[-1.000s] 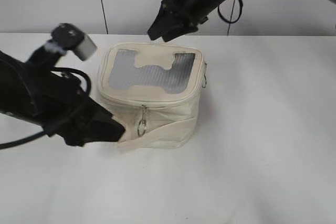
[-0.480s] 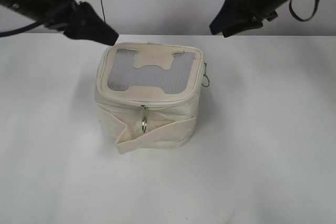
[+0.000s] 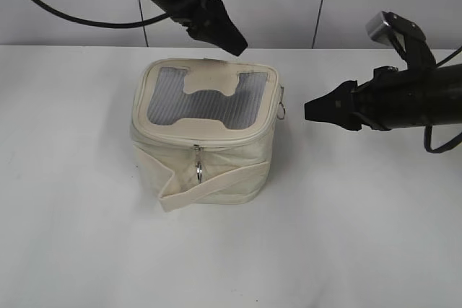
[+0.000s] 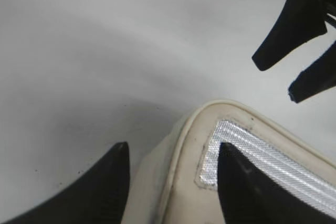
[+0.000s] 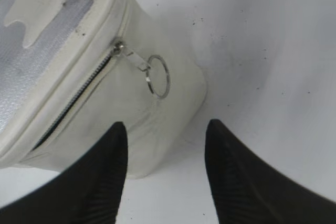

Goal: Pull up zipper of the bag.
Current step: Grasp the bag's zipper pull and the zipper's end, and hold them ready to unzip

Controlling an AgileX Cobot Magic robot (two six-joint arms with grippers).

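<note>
While the cream fabric bag (image 3: 204, 131) sits upright on the white table (image 3: 346, 236), neither tool touches it. Its lid faces up, with a grey mesh window (image 3: 198, 100) set into the top. A thin zipper (image 3: 216, 137) runs around the lid rim. One silver pull with a round ring (image 3: 195, 170) hangs down the front face of the bag, just above the wide cream strap (image 3: 216, 182) that crosses the front and sticks out past the bag's lower left corner. A second ring pull (image 5: 157, 76) hangs on the bag's right side; in the right wrist view it lies flat against the fabric at the end of the zip track.

The left tool (image 3: 229, 38) hangs above the rear edge of the bag, tip pointing down toward the lid, clear of it. Its wrist view shows its two dark fingers (image 4: 100, 182) spread apart, straddling a rounded lid corner with nothing between them.

The right tool (image 3: 312, 110) sits to the right of the bag, level with the lid and pointing at the side ring pull, a gap away from it. Its fingers (image 5: 94, 177) are spread too, holding nothing.
</note>
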